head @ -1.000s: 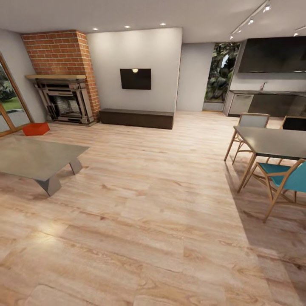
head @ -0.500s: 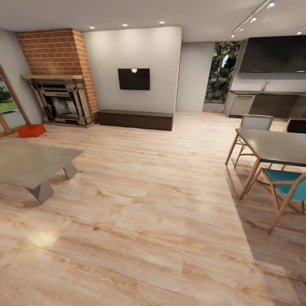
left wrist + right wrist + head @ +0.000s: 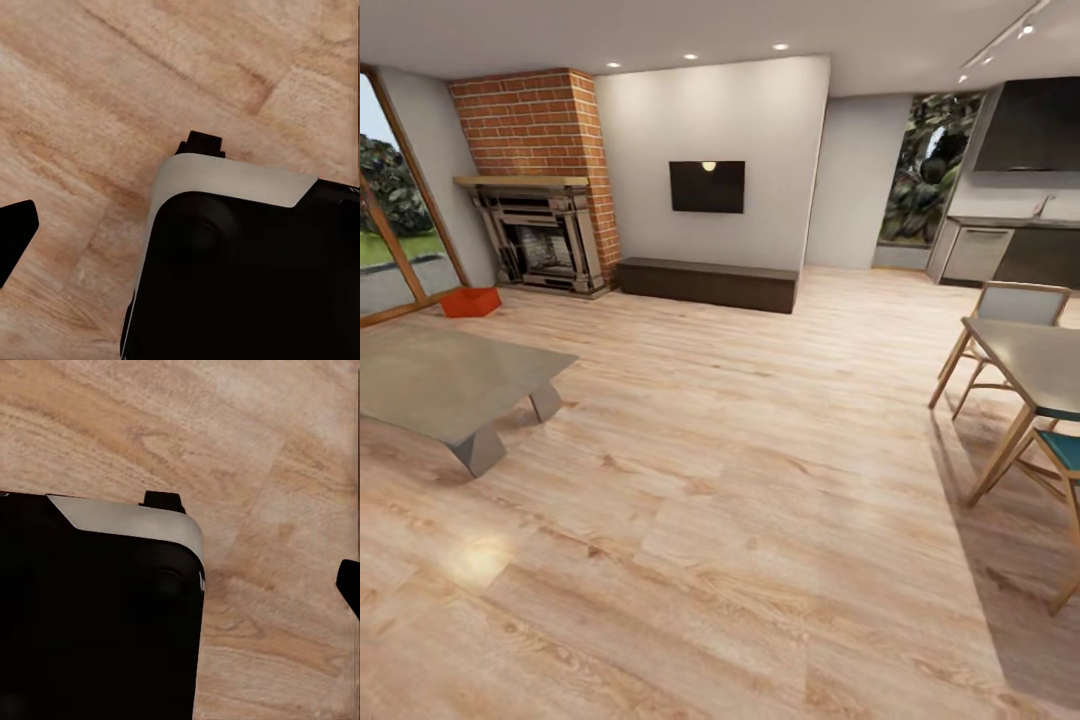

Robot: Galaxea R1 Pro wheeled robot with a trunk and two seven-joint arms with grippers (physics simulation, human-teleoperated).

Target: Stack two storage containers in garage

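Room: the living room, with a light wood-plank floor (image 3: 740, 480) running across the whole head view.
Container: one orange-red storage container (image 3: 471, 301) sits on the wood floor at the far left, near the brick fireplace (image 3: 545, 240) and beside the glass door (image 3: 395, 240).
Low table: a grey table (image 3: 450, 385) stands on the floor at the left, well apart from the container.
Far wall: a dark TV (image 3: 706, 186) hangs above a long dark cabinet (image 3: 706, 284).
Right side: a dining table (image 3: 1035, 365) with wooden chairs.
Left end effector: a dark tip (image 3: 16, 236) shows over the wood floor; whether it is released or clenched I cannot tell.
Right end effector: a dark tip (image 3: 349, 585) shows at the picture's edge, probably a finger; state cannot be told.
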